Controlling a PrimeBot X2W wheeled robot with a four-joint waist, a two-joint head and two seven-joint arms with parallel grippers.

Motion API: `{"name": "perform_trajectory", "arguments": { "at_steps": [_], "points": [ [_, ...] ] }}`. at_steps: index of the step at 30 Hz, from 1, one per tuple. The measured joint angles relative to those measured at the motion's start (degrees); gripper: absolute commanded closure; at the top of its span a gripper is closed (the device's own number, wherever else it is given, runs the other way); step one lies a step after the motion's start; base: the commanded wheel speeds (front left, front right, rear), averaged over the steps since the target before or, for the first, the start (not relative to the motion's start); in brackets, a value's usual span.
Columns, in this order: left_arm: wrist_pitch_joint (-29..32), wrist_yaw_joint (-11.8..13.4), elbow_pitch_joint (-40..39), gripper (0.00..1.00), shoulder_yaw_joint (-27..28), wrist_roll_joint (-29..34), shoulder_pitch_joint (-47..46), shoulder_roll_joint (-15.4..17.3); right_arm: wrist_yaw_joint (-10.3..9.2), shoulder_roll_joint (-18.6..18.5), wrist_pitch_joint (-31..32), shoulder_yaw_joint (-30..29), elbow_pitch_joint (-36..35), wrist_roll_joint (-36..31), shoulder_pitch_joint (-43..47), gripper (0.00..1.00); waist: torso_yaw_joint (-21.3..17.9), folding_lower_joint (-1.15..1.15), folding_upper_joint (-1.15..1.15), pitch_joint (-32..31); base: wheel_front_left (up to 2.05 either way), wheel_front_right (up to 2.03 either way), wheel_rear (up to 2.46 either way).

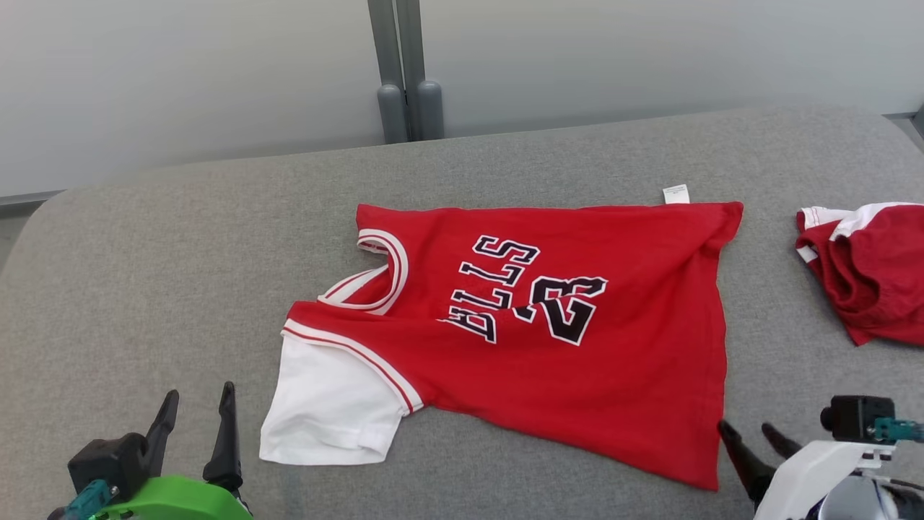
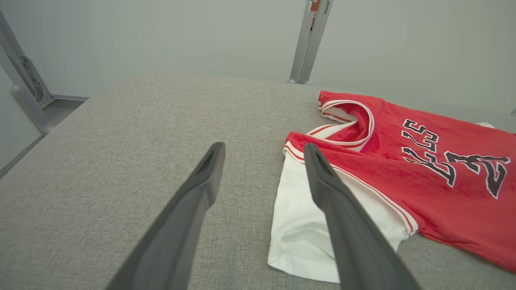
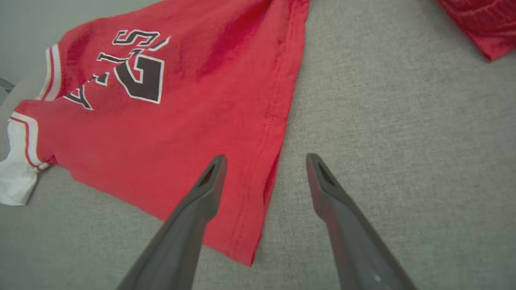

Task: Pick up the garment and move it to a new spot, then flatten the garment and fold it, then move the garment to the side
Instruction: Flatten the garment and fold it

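Two grippers of mine hang at the near edge, both empty with fingers spread wide. My left gripper (image 1: 201, 393) hovers just left of the white sleeve (image 1: 328, 404) of the red jersey (image 1: 613, 347). It lies mid-way across the grey cushion (image 1: 144, 238), long axis left to right, collar left, hem right. My right gripper (image 1: 745, 427) sits just beside the near-right hem corner (image 1: 711, 477); I judge it the closer. A second red garment (image 1: 873, 274) lies far right.

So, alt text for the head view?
A red jersey with one white sleeve lies spread on a grey surface. The open left gripper and open right gripper sit at the bottom corners; another red garment lies far right.
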Motion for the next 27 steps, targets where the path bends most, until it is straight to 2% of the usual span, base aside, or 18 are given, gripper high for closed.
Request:
{"name": "perform_trajectory", "arguments": {
  "at_steps": [4, 8, 17, 26, 27],
  "points": [
    [2.8, -0.3, 0.3, 0.0, -1.0, -0.4, -0.5, 0.5, 0.0, 2.4, 7.9, -0.3, 1.4, 2.9, 1.2, 0.0, -0.2, 0.0, 0.0, 1.0, 0.0, 0.0, 0.0],
    [4.6, -1.3, 2.3, 0.0, -1.9, -1.4, -2.4, 0.5, 0.0, 4.5, 11.6, -0.2, 2.4, 3.6, 1.2, 0.0, -0.5, 0.0, 0.0, 2.0, 0.0, 0.0, 0.0],
    [9.5, -5.3, 13.1, 0.0, -5.1, -4.5, -7.8, 0.2, 0.0, 6.6, 12.3, -0.6, 3.3, 2.3, -0.9, 0.0, -0.8, 0.0, 0.0, 4.0, 0.0, 0.0, 0.0],
    [10.5, -6.7, 23.3, 0.0, -7.1, -6.6, -11.8, 0.1, -0.01, 6.7, 12.7, 1.7, 3.3, 3.8, -2.1, 0.0, -1.4, 0.0, 0.0, 4.4, 0.0, 0.0, 0.0],
    [10.7, -6.8, 23.8, 0.0, -7.3, -7.1, -12.1, 0.1, -0.01, 6.6, 12.7, 1.9, 3.2, 4.0, -2.1, 0.04, -1.4, 0.0, 0.0, 4.4, 0.0, 0.0, 0.0]
  ]
}}
